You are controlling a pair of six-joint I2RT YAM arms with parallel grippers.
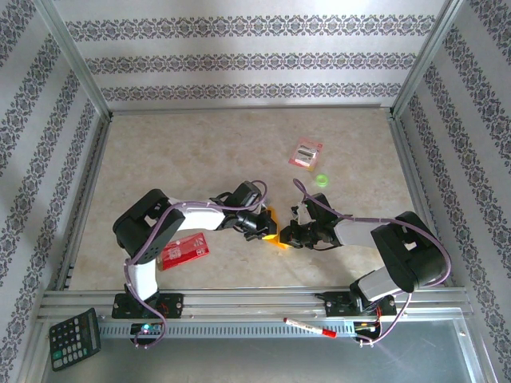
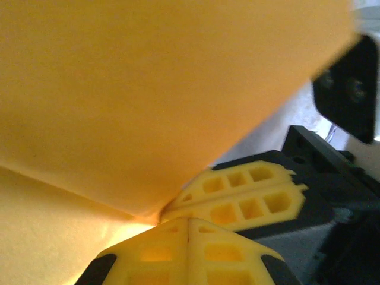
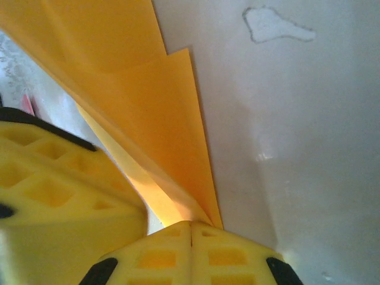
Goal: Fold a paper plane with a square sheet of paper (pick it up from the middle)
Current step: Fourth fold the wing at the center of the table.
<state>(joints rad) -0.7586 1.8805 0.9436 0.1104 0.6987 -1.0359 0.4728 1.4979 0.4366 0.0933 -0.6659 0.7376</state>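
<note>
Setting was a robot test cell in a lab, not a home. The table (image 1: 200,159), marble-look top, was boxed in by aluminium frame posts (image 1: 76,60) at its corners. Printed wallpaper panels (image 1: 239,60) stood as mock walls along its far and side edges. The left arm (image 1: 144,231) and right arm (image 1: 407,255) were bolted to a slotted metal rail (image 1: 239,307) at the table's near edge. A calculator (image 1: 74,341) and red marker (image 1: 310,327) lay just nearer than that edge.

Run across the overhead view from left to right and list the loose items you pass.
Calculator → red packet → orange-yellow paper → pink-and-white packet. The red marker and the green item overlap that last packet's span, so they are left out.
</note>
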